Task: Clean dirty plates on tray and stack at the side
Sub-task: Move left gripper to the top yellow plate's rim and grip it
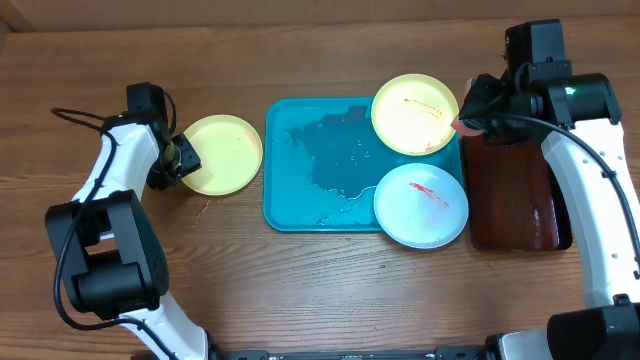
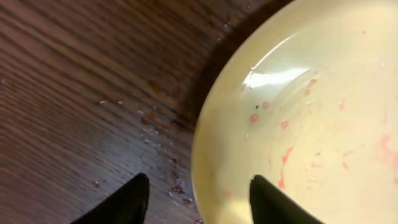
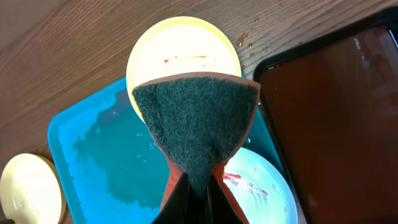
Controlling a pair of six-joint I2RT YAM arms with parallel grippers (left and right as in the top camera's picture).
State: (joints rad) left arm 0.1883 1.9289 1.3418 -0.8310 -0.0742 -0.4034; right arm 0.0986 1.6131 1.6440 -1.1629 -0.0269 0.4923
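Wooden table (image 1: 330,290): turquoise rectangular plastic tray (image 1: 300,150) at centre.
On tray: your red-smeared cream plate (image 1: 415,113) and white plate (image 1: 421,205).
Third plate (image 1: 222,153): cream, left of tray.
Left gripper (image 1: 184,158): jaws parted at its rim.
Right gripper (image 3: 194,199): clamps green scouring pad (image 3: 196,121).

tray (image 1: 305,150) turquoise | left plate (image 1: 222,153) cream | top plate (image 1: 415,113) cream | lower plate (image 1: 421,205) white, red smear | sponge (image 3: 196,124) green

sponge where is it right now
The sponge is pinched in the right fingers, mid right wrist view; overhead, right of the top cream plate.
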